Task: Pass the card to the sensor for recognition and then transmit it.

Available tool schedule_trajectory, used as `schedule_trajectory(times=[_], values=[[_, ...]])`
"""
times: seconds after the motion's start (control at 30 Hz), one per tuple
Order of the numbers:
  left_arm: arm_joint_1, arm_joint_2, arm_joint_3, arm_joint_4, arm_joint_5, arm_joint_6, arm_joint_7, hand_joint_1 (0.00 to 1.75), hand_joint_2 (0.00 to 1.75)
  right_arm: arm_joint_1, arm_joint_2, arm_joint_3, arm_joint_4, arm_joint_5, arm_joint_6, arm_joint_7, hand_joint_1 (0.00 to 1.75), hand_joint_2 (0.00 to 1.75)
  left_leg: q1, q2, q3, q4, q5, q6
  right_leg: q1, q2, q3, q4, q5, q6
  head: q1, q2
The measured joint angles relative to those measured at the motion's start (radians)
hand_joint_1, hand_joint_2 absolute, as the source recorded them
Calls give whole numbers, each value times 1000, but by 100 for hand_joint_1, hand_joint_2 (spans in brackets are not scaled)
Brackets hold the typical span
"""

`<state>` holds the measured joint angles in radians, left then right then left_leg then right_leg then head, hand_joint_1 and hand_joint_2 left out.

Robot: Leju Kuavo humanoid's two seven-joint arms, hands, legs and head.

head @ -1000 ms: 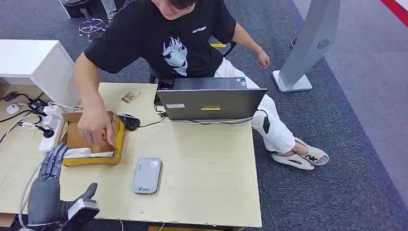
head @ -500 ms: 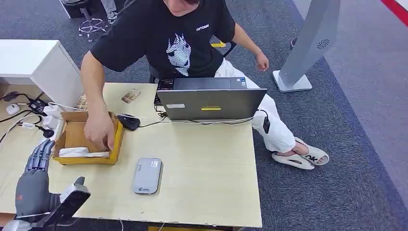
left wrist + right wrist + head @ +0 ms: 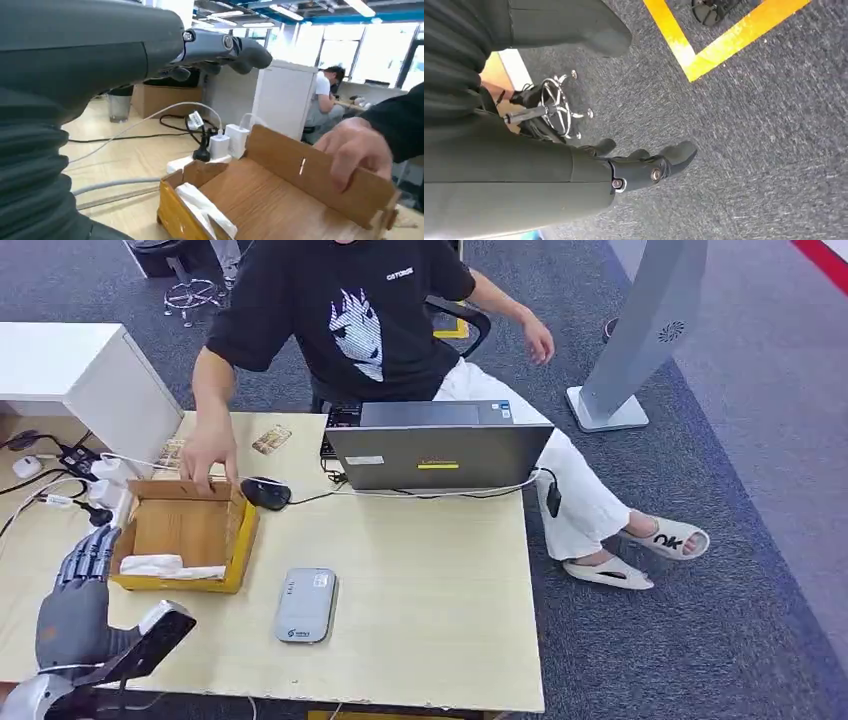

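While the person's hand [image 3: 208, 452] rests on the far flap of the box [image 3: 190, 532], the left hand [image 3: 82, 600] hovers at the table's [image 3: 430, 590] seven o'clock corner, fingers stretched toward twelve and spread, holding nothing. From it the box lies at about one o'clock, close by; the white thing [image 3: 168, 565] along the near wall may be the card, though I cannot be sure. Its long axis runs nine to three. One grey reader [image 3: 306, 605] lies flat at the hand's three o'clock, well apart. One laptop [image 3: 438, 452] and one mouse [image 3: 266, 492] sit farther back.

From the left wrist, the white piece [image 3: 206, 212] leans in one corner of the box [image 3: 270, 200], the person's hand [image 3: 356, 150] on the opposite flap, the robot's fingers [image 3: 227, 47] extended above.

From the right wrist, the right hand [image 3: 644, 167] hangs over carpet, fingers loosely curled and apart, empty, so the left is nearer.
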<state>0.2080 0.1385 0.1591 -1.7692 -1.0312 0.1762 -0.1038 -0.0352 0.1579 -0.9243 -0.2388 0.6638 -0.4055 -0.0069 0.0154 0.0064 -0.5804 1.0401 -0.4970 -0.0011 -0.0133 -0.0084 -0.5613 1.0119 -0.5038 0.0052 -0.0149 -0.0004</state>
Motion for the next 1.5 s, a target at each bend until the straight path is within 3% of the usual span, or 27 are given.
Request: schedule_trajectory(times=[0.47,0.9,0.93,0.97,1.5], values=[[-55,63,-2,117,-22,-85,36,0,175,-2,0,0,0,24,2,7,0,175,0,0,0,0,0,0,0,0,0,0,0,0,0,0],[-87,82,-27,191,2,-117,51,3,175,-9,-3,-8,0,48,12,10,0,175,0,1,0,0,0,0,0,1,0,0,0,0,0,0],[-87,82,-29,193,6,-118,51,105,175,-10,-3,-10,0,49,12,10,0,175,0,1,0,0,0,0,0,1,0,0,0,0,0,0],[-87,85,-33,197,9,-120,50,175,175,-10,-3,-14,0,50,12,10,0,175,0,1,0,0,0,0,0,1,0,0,0,0,0,0],[-89,89,-60,209,27,-120,45,175,175,-11,-4,-30,0,66,11,10,0,175,0,1,0,0,0,0,0,1,0,0,0,0,0,0]])
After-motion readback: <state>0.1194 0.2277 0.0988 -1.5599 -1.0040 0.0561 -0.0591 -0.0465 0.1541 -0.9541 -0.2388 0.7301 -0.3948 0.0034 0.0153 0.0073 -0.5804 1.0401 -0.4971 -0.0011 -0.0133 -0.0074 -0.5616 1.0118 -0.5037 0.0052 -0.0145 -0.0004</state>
